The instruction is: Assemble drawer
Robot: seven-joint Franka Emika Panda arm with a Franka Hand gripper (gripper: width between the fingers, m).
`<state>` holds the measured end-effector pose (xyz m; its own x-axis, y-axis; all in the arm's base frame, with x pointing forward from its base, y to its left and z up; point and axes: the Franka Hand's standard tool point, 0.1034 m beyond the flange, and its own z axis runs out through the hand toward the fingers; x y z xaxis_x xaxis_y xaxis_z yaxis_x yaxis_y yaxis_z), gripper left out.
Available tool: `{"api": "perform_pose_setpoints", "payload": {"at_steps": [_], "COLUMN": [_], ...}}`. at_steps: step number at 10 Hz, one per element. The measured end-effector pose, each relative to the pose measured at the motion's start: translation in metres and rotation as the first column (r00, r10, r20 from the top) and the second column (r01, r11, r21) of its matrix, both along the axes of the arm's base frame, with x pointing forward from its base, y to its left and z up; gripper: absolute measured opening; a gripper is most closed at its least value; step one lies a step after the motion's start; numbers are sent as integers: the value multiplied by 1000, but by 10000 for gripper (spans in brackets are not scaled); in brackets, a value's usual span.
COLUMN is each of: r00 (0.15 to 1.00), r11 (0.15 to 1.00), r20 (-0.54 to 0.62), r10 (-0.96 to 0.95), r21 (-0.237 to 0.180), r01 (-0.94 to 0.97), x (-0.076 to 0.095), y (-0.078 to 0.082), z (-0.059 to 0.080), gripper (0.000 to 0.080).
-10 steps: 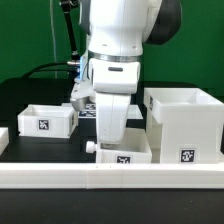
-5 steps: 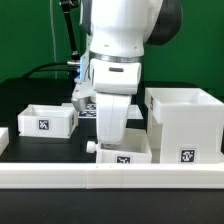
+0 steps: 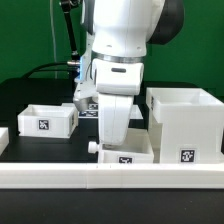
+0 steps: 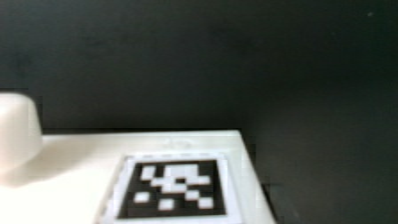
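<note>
Black tabletop (image 3: 25, 92) bears the front tray (image 3: 138, 157) right under the fingers (image 4: 15, 135); grip cannot be told.

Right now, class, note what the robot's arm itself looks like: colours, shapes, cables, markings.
The arm has glossy white rounded shells, a dark patch at the top, and a grey ring above a white boxy end. Black cables run beside it. No markings show.

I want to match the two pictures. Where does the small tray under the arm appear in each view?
Exterior view: the small tray is low in the middle, directly under the arm.
Wrist view: likely the white surface carrying a tag, cut off by the frame.
Shared landmark: that black-and-white tag, on the tray's front.
</note>
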<state>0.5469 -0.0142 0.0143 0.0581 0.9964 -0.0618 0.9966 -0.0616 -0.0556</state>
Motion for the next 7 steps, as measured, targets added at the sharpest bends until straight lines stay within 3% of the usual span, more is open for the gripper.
{"api": "perform_pose_setpoints", "payload": {"at_steps": [7], "r00": [999], "r11": [1000], "r20": [54], "r10": [-8], "r21": [7], "r01": [8], "x": [1], "y": [5], "z": [-2], "gripper": [42]}}
